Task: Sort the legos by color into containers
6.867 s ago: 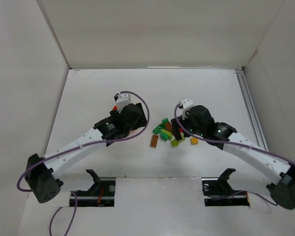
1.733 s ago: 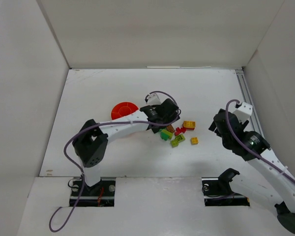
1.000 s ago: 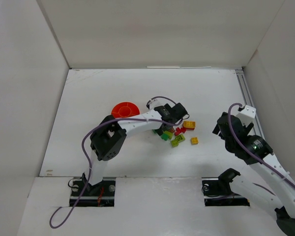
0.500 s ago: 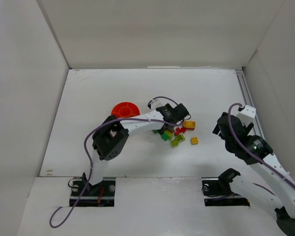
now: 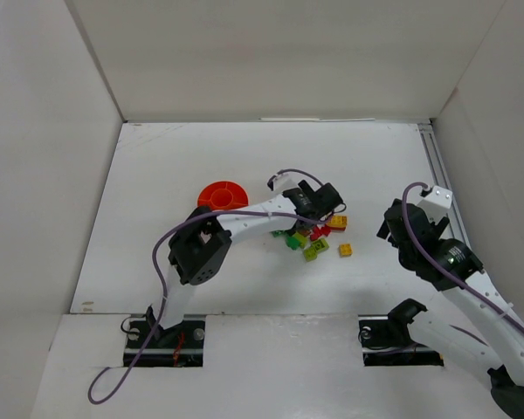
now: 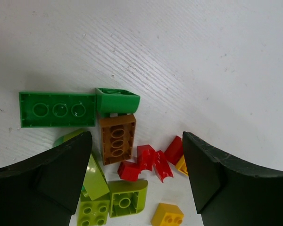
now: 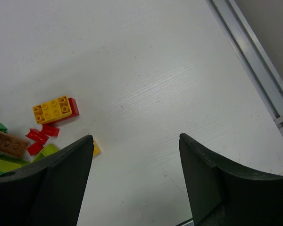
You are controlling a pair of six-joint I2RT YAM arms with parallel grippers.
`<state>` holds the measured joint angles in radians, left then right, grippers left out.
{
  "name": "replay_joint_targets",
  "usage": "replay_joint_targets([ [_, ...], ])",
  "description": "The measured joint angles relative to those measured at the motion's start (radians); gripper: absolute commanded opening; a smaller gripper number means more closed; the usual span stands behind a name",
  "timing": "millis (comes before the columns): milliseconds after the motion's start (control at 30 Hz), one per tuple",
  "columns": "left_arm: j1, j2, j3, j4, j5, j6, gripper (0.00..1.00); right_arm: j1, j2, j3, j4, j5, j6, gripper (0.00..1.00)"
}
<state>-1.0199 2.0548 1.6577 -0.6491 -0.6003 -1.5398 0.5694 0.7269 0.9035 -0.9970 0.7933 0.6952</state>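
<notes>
The legos lie in a loose pile [image 5: 310,237] mid-table. In the left wrist view I see a flat green brick [image 6: 56,109], a curved green one [image 6: 117,100], a brown-orange brick [image 6: 117,139], red pieces [image 6: 146,162], lime bricks [image 6: 125,200] and a small yellow brick [image 6: 166,215]. My left gripper [image 6: 137,136] is open and empty, hovering right over the pile [image 5: 321,204]. The orange-red bowl [image 5: 222,194] sits left of the pile. My right gripper [image 7: 136,137] is open and empty, right of the pile [image 5: 393,225]. It sees a yellow-on-red brick [image 7: 52,109].
White walls enclose the table on three sides. A metal rail [image 5: 441,188] runs along the right edge and also shows in the right wrist view [image 7: 254,70]. A small yellow brick [image 5: 345,250] lies apart from the pile, toward the right arm.
The left arm left the bowl and reached right over the pile, edging further right in the last half second. The right arm drew back from the pile to the right and now holds still.
</notes>
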Motion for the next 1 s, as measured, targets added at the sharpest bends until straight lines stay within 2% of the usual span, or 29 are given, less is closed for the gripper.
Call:
replay_joint_targets([
  [700,0.000,0.062,0.000,-0.025,-0.029,-0.016,0.64,0.000,0.000,0.000,0.000,0.000,-0.004,0.78],
  [833,0.000,0.066,0.000,-0.024,-0.025,-0.008,0.55,0.000,0.000,0.000,0.000,0.000,-0.004,0.78],
  [900,0.000,0.066,0.000,-0.023,-0.023,-0.005,0.55,0.000,0.000,0.000,0.000,0.000,-0.004,0.78],
  [1000,0.000,0.066,0.000,-0.023,-0.018,-0.002,0.46,0.000,0.000,0.000,0.000,0.000,-0.004,0.78],
])
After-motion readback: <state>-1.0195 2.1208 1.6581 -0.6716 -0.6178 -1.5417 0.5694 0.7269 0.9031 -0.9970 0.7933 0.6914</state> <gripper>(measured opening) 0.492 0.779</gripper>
